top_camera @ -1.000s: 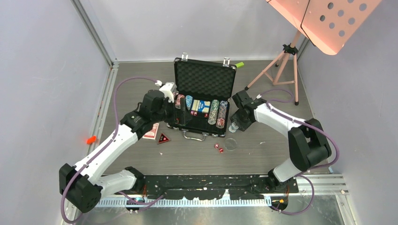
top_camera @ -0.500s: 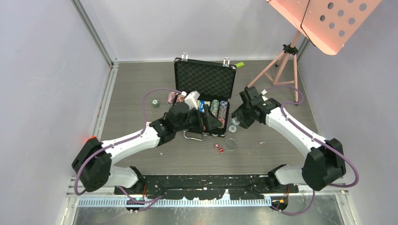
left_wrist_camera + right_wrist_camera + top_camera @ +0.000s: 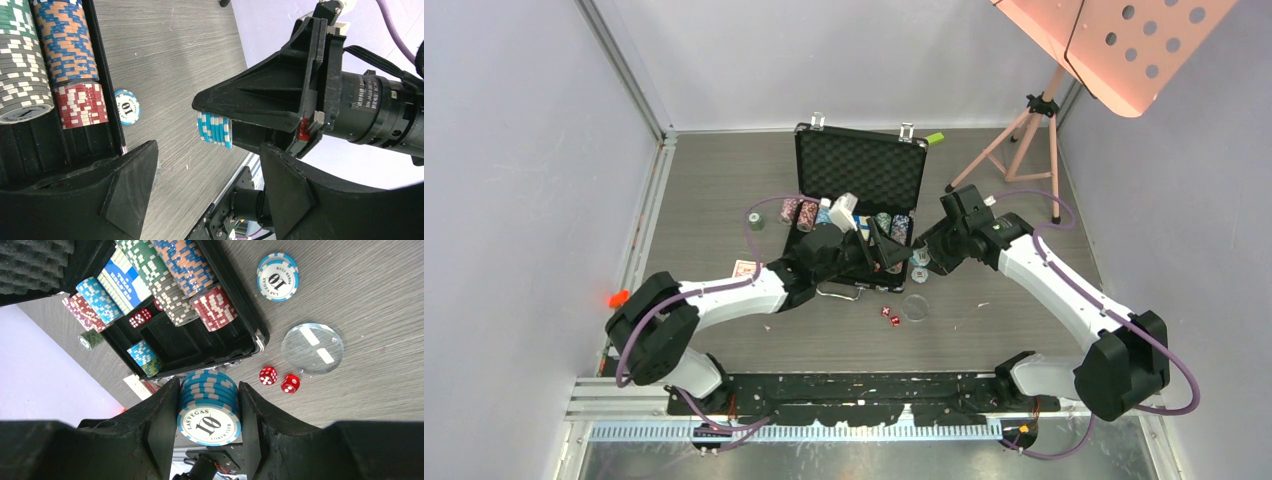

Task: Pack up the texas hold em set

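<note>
Down by the worktop's [image 3: 724,180] near edge, right of centre, two red dice [image 3: 268,375] and the clear disc [image 3: 312,347] lie loose. Just past them a single blue chip [image 3: 277,276] lies flat beside the case's right front corner. Above that corner, the right gripper [image 3: 209,390] is clamped on a blue chip stack [image 3: 209,412], carried clear of the surface. The left gripper [image 3: 205,165] faces it with jaws apart, one either side of the stack, no contact that I can see. Beyond sits the open briefcase [image 3: 860,170], rows part-filled.

This looks like a hand-over. To do it cleanly, the left jaws should close square on the stack's flat faces, and the right should let go only once that grip is firm. Otherwise chips could fan out and scatter.

Against a second ago, the left arm has swung from the case's left end across its front, jaws narrowing on the way. That uncovers two chip stacks [image 3: 798,211] by the case's left end. The right gripper has risen from the worktop, its grip unchanged.
</note>
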{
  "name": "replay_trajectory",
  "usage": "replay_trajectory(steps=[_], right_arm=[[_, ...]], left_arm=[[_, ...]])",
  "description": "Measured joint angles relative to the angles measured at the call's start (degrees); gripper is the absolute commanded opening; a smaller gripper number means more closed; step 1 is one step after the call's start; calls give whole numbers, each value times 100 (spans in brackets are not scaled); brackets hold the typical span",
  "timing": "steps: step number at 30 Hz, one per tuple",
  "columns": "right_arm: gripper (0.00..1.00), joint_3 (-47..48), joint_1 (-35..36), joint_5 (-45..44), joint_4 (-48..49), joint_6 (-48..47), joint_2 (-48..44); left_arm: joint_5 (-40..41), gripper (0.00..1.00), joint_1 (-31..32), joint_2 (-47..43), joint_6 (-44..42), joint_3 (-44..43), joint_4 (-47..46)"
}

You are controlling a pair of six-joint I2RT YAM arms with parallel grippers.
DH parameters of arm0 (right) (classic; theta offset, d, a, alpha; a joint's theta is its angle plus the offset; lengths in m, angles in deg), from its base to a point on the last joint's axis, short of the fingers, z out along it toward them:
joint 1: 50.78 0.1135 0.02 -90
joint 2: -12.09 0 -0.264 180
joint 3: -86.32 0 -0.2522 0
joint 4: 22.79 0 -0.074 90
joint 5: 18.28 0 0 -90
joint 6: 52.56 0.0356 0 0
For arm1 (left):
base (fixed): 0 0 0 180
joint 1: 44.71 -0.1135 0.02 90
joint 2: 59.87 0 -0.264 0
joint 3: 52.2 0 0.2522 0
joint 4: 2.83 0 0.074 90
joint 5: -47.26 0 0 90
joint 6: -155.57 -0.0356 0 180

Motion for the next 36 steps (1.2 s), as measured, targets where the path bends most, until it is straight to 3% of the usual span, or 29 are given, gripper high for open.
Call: replay_trajectory(steps=[19, 23, 25, 26, 27, 28, 29, 31, 36], right_arm=[[35, 0, 0, 317, 201, 275, -2], [35, -2, 0, 339, 214, 310, -4], [36, -7, 0, 356, 232, 321, -26], [38, -13, 0, 365, 240, 321, -46], [48, -17, 0, 365, 245, 321, -63], [64, -35, 0, 369, 258, 328, -66], [77, -46, -9, 372, 289, 321, -68], [93, -68, -28, 396, 323, 319, -87], [99, -76, -140, 396, 341, 157, -280]], left_arm=[[-334, 61, 31, 822, 356, -225, -717], [-411, 47, 57, 911, 433, -260, -831], [-435, 32, 57, 951, 455, -262, -885], [-439, 21, 57, 970, 461, -262, -911], [-468, 10, 57, 986, 485, -264, -957], [-487, 1, 57, 994, 470, -282, -997], [-485, 0, 57, 999, 470, -289, -988], [-527, 0, 55, 1029, 393, -326, -975], [-540, 0, 44, 973, 39, -348, -664]])
